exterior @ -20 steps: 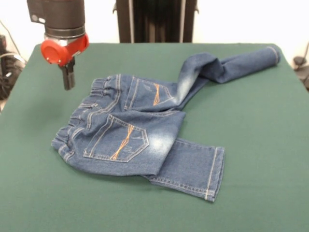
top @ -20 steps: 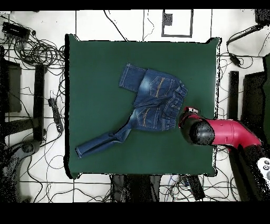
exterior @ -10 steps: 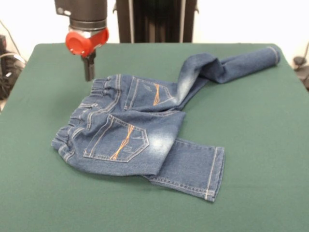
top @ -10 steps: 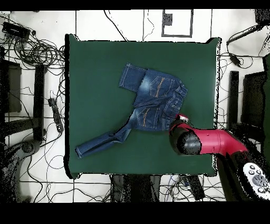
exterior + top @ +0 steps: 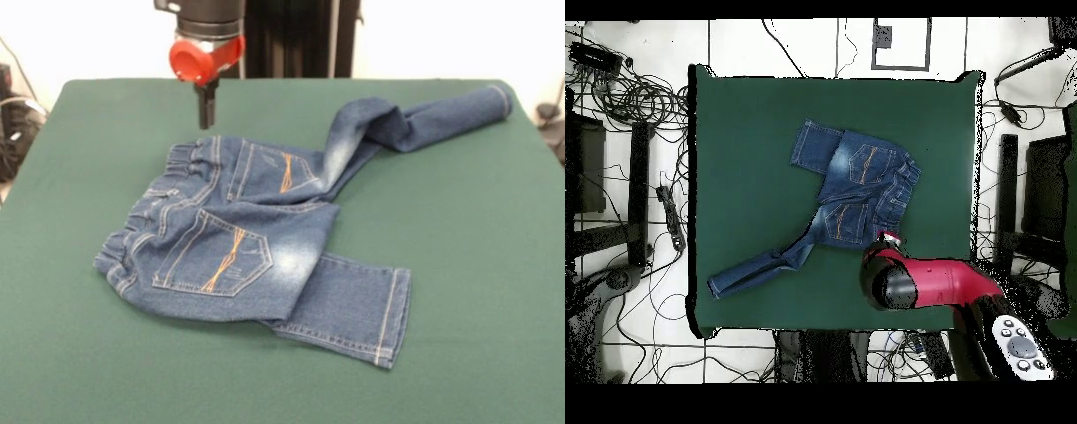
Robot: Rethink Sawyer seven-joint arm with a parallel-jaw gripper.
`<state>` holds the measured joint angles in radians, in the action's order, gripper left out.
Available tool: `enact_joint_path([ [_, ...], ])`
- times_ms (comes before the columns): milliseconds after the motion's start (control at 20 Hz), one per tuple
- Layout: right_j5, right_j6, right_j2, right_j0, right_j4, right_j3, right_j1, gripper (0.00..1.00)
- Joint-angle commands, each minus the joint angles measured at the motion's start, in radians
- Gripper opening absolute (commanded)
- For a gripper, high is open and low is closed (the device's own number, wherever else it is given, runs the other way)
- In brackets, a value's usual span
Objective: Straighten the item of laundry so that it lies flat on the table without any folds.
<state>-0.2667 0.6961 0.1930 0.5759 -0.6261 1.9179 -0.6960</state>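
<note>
Jeans (image 5: 256, 238) sit roughly mid-table (image 5: 477, 230), back side up, both back pockets showing with orange stitching. In the front view the gathered elastic waistband is at about 9 o'clock of the garment; one leg runs long, bent and twisted partway, out toward 2 o'clock, its cuff ending near the table's far right corner, and that line is the long axis. The other leg is doubled under the seat, with only its lower part and cuff sticking out at about 5 o'clock (so not flat, at least one fold plus a twist where the long leg leaves the seat). From overhead the jeans (image 5: 850, 195) read the same: waistband at 3 o'clock, long leg trailing to 7 o'clock toward the table (image 5: 745, 130) edge, short folded leg end at 11 o'clock. Material is mid-blue denim, whitish faded patches on the seat and upper leg, puckered waistband, stitched hems. Table cover is dark green felt-like cloth, matte, rounded corners, much bigger than the garment. Hand (image 5: 206, 113) hangs on the black wrist with the red collar, above the table just beyond the waistband's far end, at about 12 o'clock of it, not touching the denim. Its tip looks like one narrow dark stub; it is closed.
</note>
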Motion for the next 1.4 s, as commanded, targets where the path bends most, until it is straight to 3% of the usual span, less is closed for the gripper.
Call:
enact_joint_path([
  [50, 0.046, 0.339, -0.021, -0.08, 0.064, 0.101, 0.005, 0.0],
  [300, 0.081, 0.391, -0.07, -0.17, 0.102, 0.135, -0.015, 0.0],
  [650, 0.123, 0.416, -0.08, -0.235, 0.158, 0.157, 0.005, 0.0],
  [1150, 0.024, 0.368, -0.059, -0.315, 0.235, -0.009, 0.095, 0.0],
  [1400, -0.005, 0.327, -0.038, -0.307, 0.266, -0.095, 0.165, 0.0],
])
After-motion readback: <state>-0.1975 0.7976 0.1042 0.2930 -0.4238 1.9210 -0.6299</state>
